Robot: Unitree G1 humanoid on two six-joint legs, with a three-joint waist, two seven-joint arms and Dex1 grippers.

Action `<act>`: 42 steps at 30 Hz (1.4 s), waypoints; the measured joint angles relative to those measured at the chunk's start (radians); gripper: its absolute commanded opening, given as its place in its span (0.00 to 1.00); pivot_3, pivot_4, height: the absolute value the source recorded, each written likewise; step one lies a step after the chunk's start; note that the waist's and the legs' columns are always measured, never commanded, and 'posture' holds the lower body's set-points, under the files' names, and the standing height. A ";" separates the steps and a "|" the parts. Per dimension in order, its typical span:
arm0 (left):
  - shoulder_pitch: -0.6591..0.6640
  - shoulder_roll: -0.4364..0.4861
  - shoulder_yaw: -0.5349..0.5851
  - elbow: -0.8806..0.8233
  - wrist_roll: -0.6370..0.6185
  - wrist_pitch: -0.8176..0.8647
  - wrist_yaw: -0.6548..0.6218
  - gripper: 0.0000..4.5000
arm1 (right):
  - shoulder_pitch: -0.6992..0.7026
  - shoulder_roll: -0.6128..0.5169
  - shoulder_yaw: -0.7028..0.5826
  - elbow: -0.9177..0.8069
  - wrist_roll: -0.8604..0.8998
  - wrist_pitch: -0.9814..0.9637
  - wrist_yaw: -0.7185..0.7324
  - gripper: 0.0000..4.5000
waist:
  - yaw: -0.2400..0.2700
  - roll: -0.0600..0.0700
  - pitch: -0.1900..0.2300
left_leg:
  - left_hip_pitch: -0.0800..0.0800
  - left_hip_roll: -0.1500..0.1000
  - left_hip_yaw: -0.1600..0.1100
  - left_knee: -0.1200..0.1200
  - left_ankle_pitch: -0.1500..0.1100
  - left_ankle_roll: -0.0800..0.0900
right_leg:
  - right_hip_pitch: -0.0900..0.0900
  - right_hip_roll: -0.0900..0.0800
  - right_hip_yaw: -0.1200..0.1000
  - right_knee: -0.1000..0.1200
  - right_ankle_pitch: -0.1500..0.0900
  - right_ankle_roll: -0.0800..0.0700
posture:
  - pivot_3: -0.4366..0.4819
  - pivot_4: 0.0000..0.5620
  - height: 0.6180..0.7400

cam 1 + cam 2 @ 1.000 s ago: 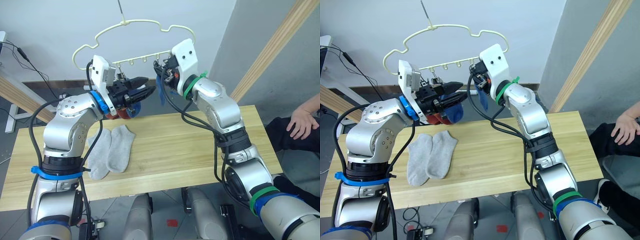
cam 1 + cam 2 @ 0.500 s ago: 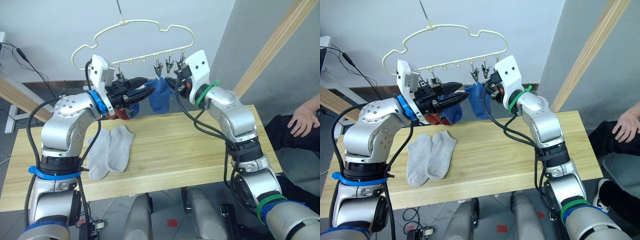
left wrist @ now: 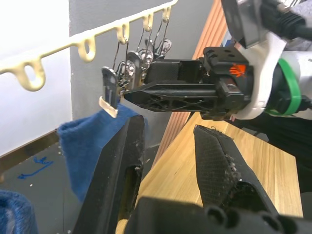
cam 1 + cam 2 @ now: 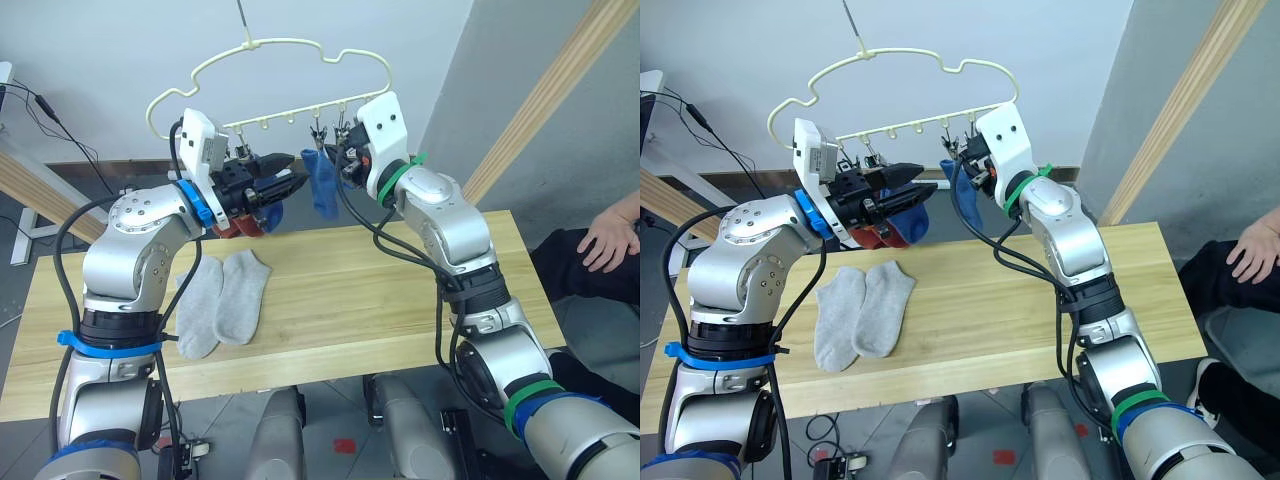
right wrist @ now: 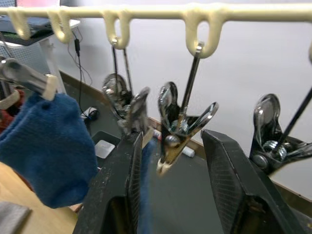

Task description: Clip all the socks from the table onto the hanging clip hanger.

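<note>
Two light grey socks (image 4: 221, 300) lie side by side on the table (image 4: 350, 300), nearest of all, toes toward the front edge. Beyond them, at the table's far edge, a rust red sock (image 4: 232, 226) shows below the left gripper, and one blue sock (image 4: 908, 222) hangs just beside it; how many red ones are bunched there cannot be told. A second blue sock (image 4: 322, 182) hangs from a clip under the clip hanger (image 4: 270, 75), between the two grippers.

One left gripper (image 4: 293, 183) is raised above the table's far edge, pointing sideways toward the hanging blue sock, its two black fingers (image 3: 214, 161) apart with nothing between them. One right gripper (image 5: 170, 146) is lifted to the hanger's clip row, forearm bent up from the table's right part; its fingers stand apart on either side of a dangling metal clip (image 5: 178, 124), one finger beside the blue sock's clip. Farthest back, the hanger's pale yellow frame hangs above the table by its thin hook. A person's hand (image 4: 607, 243) rests past the table's right end.
</note>
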 measured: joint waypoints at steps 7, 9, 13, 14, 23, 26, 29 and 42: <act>0.000 0.000 0.000 0.000 0.000 0.000 0.000 0.42 | -0.002 0.003 0.000 0.005 -0.010 -0.010 0.000 0.33 | 0.000 0.000 0.000 | 0.000 0.000 0.000 0.000 0.000 0.000 | 0.000 0.000 0.000 0.000 0.000 0.000 | 0.40 0.62 1.00; 0.000 0.000 0.000 0.000 0.000 0.000 0.000 0.42 | -0.002 0.004 0.000 0.005 -0.012 -0.011 0.000 0.33 | 0.000 0.000 0.000 | 0.000 0.000 0.000 0.000 0.000 0.000 | 0.000 0.000 0.000 0.000 0.000 0.000 | 0.40 0.62 1.00; -0.001 -0.001 0.000 0.000 -0.001 0.001 0.000 0.42 | -0.008 0.007 0.000 0.017 -0.019 -0.021 0.000 0.33 | 0.000 0.000 0.000 | 0.000 0.000 0.000 0.000 0.000 0.000 | 0.000 0.000 0.000 0.000 0.000 0.000 | 0.41 0.63 1.00; -0.003 -0.001 0.000 0.000 -0.001 0.002 0.000 0.42 | -0.012 0.007 0.000 0.025 -0.020 -0.026 -0.002 0.33 | 0.000 0.000 0.000 | 0.000 0.000 0.000 0.000 0.000 0.000 | 0.000 0.000 0.000 0.000 0.000 0.000 | 0.41 0.63 1.00; -0.020 -0.001 0.000 0.000 -0.008 0.009 0.000 0.42 | -0.056 0.029 -0.001 0.070 -0.020 -0.063 -0.018 0.33 | 0.000 0.000 0.000 | 0.000 0.000 0.000 0.000 0.000 0.000 | 0.000 0.000 0.000 0.000 0.000 0.000 | 0.41 0.63 1.00; -0.020 -0.001 0.000 0.000 -0.010 0.011 0.000 0.42 | -0.058 0.035 -0.002 0.075 -0.018 -0.071 -0.016 0.33 | 0.000 0.000 0.000 | 0.000 0.000 0.000 0.000 0.000 0.000 | 0.000 0.000 0.000 0.000 0.000 0.000 | 0.41 0.63 1.00; -0.020 -0.001 0.000 -0.001 -0.011 0.012 0.000 0.42 | -0.064 0.042 -0.002 0.076 -0.015 -0.072 -0.009 0.33 | 0.000 0.000 0.000 | 0.000 0.000 0.000 0.000 0.000 0.000 | 0.000 0.000 0.000 0.000 0.000 0.000 | 0.41 0.63 1.00; -0.020 -0.010 0.000 -0.001 -0.012 0.013 0.001 0.42 | -0.084 0.057 -0.022 0.089 -0.007 -0.070 -0.002 0.20 | 0.000 0.000 0.000 | 0.000 0.000 0.000 0.000 0.000 0.000 | 0.000 0.000 0.000 0.000 0.000 0.000 | 0.41 0.62 1.00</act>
